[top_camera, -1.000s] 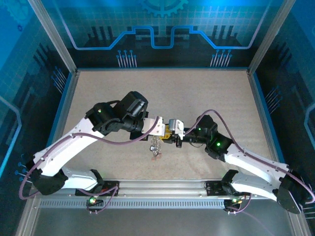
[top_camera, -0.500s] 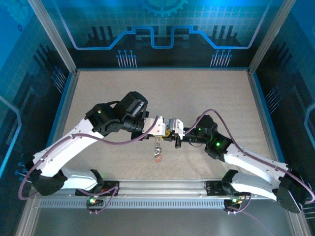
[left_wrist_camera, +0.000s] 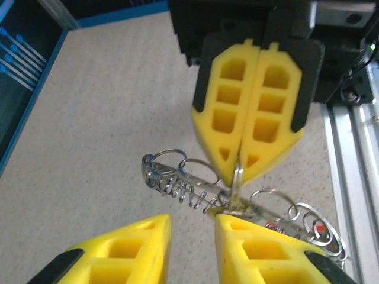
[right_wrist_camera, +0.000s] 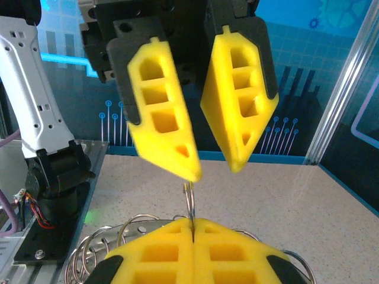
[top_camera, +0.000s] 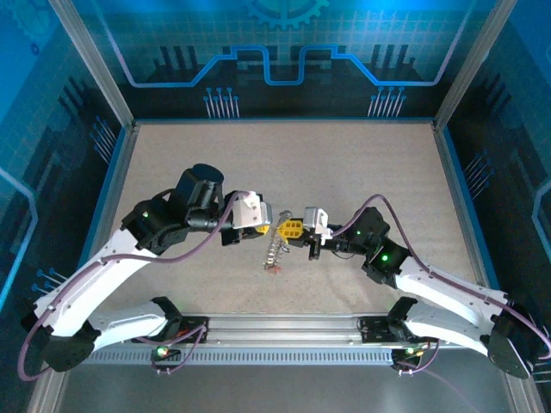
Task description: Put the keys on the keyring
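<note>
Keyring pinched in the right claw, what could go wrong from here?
The right claw grips the keyring by one thin loop at its fingertips, so it could slip out or swing. The open left claw sits close beside it; closing there might miss or knock it loose. The red key at the hanging end could snag.

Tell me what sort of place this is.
Probably an enclosed robot test cell in a lab: silver aluminium frame posts, blue circuit-print wall panels, and a bare beige speckled tabletop.
</note>
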`<state>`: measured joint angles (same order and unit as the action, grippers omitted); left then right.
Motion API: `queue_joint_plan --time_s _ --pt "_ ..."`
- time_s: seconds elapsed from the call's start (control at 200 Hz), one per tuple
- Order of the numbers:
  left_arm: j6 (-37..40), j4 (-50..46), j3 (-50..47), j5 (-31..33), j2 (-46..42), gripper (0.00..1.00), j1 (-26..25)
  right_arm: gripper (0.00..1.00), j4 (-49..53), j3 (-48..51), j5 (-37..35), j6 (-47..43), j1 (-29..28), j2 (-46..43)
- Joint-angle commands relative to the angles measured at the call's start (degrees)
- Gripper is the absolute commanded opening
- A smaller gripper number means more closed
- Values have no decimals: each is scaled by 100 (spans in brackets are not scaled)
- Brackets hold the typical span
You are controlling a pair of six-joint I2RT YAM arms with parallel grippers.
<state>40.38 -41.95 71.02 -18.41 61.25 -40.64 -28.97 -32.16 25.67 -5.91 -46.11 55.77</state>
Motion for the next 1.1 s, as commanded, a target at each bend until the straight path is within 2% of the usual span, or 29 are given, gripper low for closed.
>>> queue_joint_plan --time_s 0.0,0.8,0.86,0.93,1.005,1.096 --pt "-272 564 -200 -619 -133 28 29 0 -537 9 16 119 -45 -128" --pt "-246 478 -293 -851 41 30 28 0 -651 43 -53 155 -45 -171" --pt "-228 454 -278 -836 62 27 29 0 -637 44 -41 157 -48 -179" --pt "-219 408 -228 -807 90 15 22 0 -610 50 -27 152 -51 -188" --pt "-180 295 -131 -812 128 8 25 0 -586 61 -22 147 -56 -201" --pt "-84 158 -37 -775 149 5 22 1 -421 45 -47 72 -56 -229"
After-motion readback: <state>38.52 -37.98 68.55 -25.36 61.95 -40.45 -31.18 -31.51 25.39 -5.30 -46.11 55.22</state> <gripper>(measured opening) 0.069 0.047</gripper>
